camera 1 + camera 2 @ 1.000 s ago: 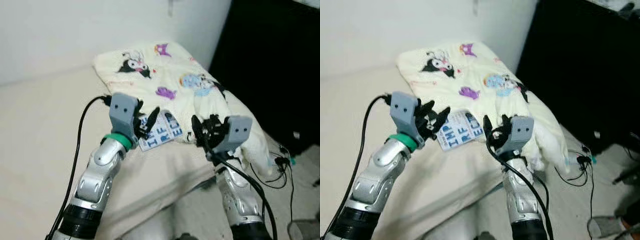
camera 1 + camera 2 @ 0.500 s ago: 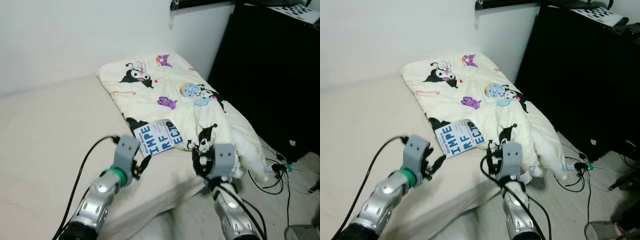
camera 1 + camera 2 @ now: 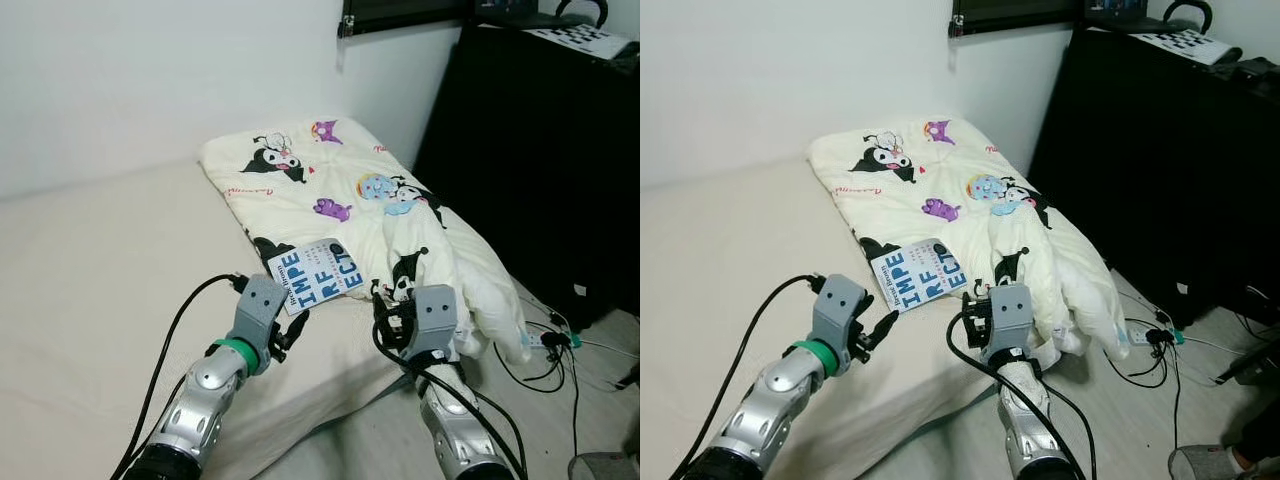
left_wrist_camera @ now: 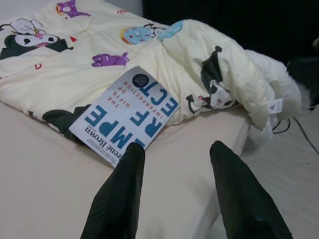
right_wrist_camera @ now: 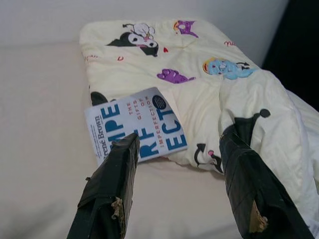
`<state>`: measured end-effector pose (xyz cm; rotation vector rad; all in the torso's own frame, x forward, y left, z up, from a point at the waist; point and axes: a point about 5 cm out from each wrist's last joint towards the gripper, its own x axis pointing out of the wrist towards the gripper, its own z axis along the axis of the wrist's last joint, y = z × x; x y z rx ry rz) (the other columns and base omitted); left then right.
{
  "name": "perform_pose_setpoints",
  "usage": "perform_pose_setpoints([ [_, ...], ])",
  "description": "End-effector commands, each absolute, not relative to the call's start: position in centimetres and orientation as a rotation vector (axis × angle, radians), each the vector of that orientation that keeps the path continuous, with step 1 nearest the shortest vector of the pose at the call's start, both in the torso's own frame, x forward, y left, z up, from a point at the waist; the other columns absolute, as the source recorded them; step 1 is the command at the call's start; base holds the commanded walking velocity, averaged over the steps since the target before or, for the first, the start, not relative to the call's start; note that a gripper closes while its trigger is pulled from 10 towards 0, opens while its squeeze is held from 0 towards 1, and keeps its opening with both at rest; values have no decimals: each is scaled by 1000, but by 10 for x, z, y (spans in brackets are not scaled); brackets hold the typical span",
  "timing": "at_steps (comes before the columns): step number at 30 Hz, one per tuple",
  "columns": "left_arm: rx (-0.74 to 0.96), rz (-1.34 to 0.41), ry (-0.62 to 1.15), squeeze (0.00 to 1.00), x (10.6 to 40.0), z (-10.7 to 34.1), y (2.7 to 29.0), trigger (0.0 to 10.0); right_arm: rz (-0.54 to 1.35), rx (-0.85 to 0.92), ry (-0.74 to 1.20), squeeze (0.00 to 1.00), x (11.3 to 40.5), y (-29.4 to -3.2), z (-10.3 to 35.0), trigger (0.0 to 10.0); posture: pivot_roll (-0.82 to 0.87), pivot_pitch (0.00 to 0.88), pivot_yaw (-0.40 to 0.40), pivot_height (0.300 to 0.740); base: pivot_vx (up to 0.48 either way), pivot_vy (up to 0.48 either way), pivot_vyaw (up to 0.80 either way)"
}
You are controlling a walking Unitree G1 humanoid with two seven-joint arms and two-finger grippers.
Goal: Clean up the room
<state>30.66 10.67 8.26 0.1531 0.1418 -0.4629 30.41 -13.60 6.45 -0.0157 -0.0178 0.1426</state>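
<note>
A white book [image 3: 315, 275] with big blue letters lies flat on a cream cartoon-print blanket [image 3: 330, 190] near the bed's front edge. My left gripper [image 3: 290, 333] hovers over the mattress just short of the book's near corner, fingers open and empty. In the left wrist view the book [image 4: 132, 114] sits just beyond the left gripper [image 4: 176, 147]. My right gripper [image 3: 385, 322] is at the mattress edge beside the hanging blanket, open with nothing in it. In the right wrist view the book [image 5: 137, 127] lies ahead of the right gripper [image 5: 180, 134].
The beige mattress [image 3: 100, 270] stretches to the left against a white wall. A tall black cabinet [image 3: 540, 150] stands to the right of the bed. Cables [image 3: 555, 340] lie on the floor below the drooping end of the blanket.
The camera has tilted up slightly. Both grippers, up close at the book a second ago, now sit lower by the mattress edge. The book has stayed on the blanket.
</note>
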Motion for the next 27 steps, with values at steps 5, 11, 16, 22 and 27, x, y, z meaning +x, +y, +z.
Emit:
perform_pose_setpoints([
  [5,196,-439,133,0,307,77,113,10000,143,-17,5,0,302,-137,59,10000,-50,0,18,736,0,0,0],
  [11,195,-417,131,0,311,78,111,10000,144,-6,4,0,304,-140,59,10000,-49,0,20,736,0,0,754],
  [16,198,-414,131,0,312,78,112,10000,144,-7,2,0,304,-140,59,10000,-47,0,20,736,0,0,754],
  [22,206,-410,130,0,312,77,112,10000,145,-15,-2,0,304,-140,58,10000,-47,0,21,736,0,0,756],
  [27,208,-408,129,0,313,77,111,10000,141,-30,-13,0,304,-142,59,10000,-49,0,22,736,0,0,753],
])
